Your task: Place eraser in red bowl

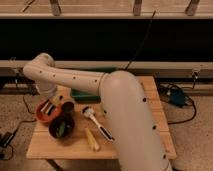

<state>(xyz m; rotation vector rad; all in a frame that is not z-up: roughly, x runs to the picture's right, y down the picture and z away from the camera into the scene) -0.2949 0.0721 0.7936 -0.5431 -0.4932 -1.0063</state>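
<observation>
The red bowl (39, 116) sits at the left edge of the wooden table (135, 145). The eraser (47, 107), a striped dark, red and white block, lies over the bowl's inside, right under the gripper. My gripper (51, 101) hangs at the end of the white arm (75, 77), which bends down from an elbow at the left. It is right above the red bowl, at the eraser. I cannot tell if the eraser rests in the bowl or is held.
A dark brown-maroon bowl (61, 128) stands just right of the red bowl, with a small dark cup (67, 106) behind it. A green tray lies at the table's back; a white-handled brush (97, 124) and a yellow oblong thing (92, 140) lie mid-table. My big forearm covers the table's right half.
</observation>
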